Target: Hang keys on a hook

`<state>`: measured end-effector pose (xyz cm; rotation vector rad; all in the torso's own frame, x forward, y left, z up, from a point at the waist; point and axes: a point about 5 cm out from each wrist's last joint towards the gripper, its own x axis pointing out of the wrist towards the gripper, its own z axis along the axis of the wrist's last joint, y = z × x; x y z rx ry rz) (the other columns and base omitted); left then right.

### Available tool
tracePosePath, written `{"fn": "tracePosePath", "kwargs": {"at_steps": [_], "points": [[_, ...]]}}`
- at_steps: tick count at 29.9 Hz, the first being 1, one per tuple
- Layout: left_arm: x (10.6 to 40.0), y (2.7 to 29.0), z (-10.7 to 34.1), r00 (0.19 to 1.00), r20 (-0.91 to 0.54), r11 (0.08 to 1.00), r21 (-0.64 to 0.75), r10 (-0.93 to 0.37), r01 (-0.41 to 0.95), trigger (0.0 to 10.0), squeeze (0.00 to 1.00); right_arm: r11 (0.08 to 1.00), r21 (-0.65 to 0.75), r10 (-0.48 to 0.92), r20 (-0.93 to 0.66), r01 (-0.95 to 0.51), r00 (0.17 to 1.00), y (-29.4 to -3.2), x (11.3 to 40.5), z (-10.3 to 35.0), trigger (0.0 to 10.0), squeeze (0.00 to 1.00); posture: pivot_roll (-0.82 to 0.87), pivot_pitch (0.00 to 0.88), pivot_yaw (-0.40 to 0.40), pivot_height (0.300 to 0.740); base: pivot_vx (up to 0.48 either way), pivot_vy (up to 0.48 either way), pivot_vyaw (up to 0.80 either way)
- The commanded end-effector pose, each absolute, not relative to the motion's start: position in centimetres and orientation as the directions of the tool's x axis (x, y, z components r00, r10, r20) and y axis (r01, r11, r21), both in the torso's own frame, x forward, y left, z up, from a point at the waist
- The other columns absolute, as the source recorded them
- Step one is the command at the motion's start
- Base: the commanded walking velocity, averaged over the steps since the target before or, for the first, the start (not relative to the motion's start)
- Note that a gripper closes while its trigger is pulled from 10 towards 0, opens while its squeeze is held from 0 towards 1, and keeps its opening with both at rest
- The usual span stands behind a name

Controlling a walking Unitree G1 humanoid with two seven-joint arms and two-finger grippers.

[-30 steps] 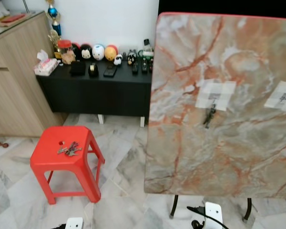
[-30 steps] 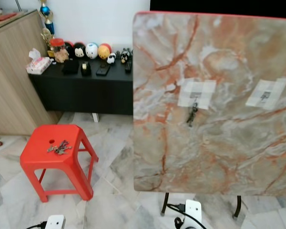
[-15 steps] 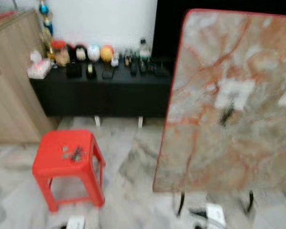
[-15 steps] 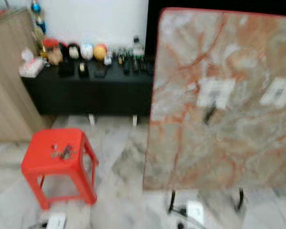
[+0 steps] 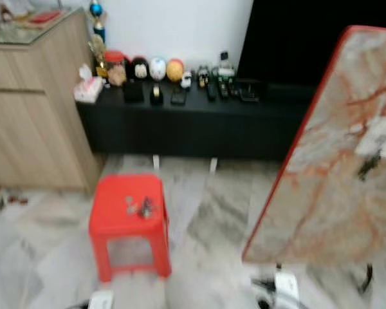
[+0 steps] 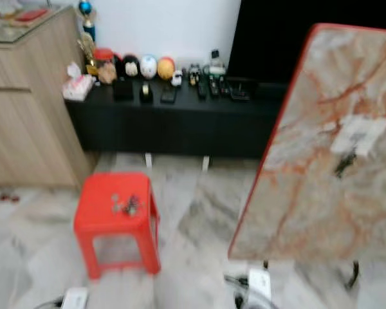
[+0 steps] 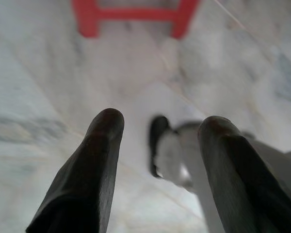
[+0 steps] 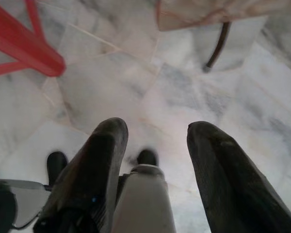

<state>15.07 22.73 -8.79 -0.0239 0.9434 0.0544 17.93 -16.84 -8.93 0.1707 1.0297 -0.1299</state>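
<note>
A bunch of keys (image 5: pixel 140 206) lies on top of a red plastic stool (image 5: pixel 106 220) on the marble floor. To the right stands an upright marble-patterned board (image 5: pixel 338 167) with taped white patches; a dark bunch of keys (image 5: pixel 369 165) hangs from a hook on one patch (image 5: pixel 378 143). Both arms hang low. My left gripper (image 7: pixel 157 128) is open over the floor, with the stool's legs (image 7: pixel 89 17) beyond it. My right gripper (image 8: pixel 157 131) is open too, above the floor near the board's metal leg (image 8: pixel 217 46).
A low black cabinet (image 5: pixel 193 122) with toys and remotes runs along the back wall. A wooden cupboard (image 5: pixel 32 103) stands at the left. The white tops of my grippers show at the bottom edge. Open marble floor (image 5: pixel 212 219) lies between stool and board.
The camera has swung left: the board has slid toward the right edge and the stool toward the middle. The keys on the stool and on the hook have stayed put.
</note>
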Motion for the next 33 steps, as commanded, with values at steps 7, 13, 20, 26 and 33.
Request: {"fn": "tracePosePath", "kwargs": {"at_steps": [7, 13, 20, 26, 33], "points": [[14.53, 22.08, -9.18, 0.565, -0.825, 0.998, -0.022, 0.015, -0.059, 10.0, 0.0, 0.974, 0.051, -0.066, -0.869, 0.222, 0.49, -18.08, 17.29, -9.12, 10.0, 0.0, 0.11, 0.0, -0.065, 0.74, 0.0, 0.401, 0.0], [14.25, 22.48, -9.18, 0.56, -0.828, 0.998, -0.015, 0.02, -0.059, 10.0, 0.0, 0.972, 0.044, -0.077, -0.869, 0.23, 0.49, -18.07, 17.26, -9.13, 10.0, 0.0, 0.11, 0.0, -0.062, 0.74, 0.0, 0.402, 0.0], [14.22, 22.66, -9.16, 0.56, -0.828, 0.998, -0.015, 0.023, -0.062, 10.0, 0.0, 0.972, 0.052, -0.07, -0.867, 0.228, 0.494, -17.97, 17.47, -9.05, 10.0, 0.0, 0.11, 0.0, -0.06, 0.74, 0.0, 0.4, 0.0], [14.36, 22.63, -9.11, 0.562, -0.827, 0.998, -0.015, 0.02, -0.057, 10.0, 0.0, 0.972, 0.05, -0.073, -0.865, 0.23, 0.496, -18.07, 17.55, -9.0, 10.0, 0.0, 0.11, 0.0, -0.061, 0.74, 0.0, 0.4, 0.0], [14.64, 22.33, -9.08, 0.569, -0.822, 0.998, -0.014, 0.022, -0.06, 10.0, 0.0, 0.974, 0.044, -0.075, -0.865, 0.224, 0.497, -18.14, 17.63, -8.96, 10.0, 0.0, 0.11, 0.0, -0.064, 0.74, 0.0, 0.328, 0.0]]}}
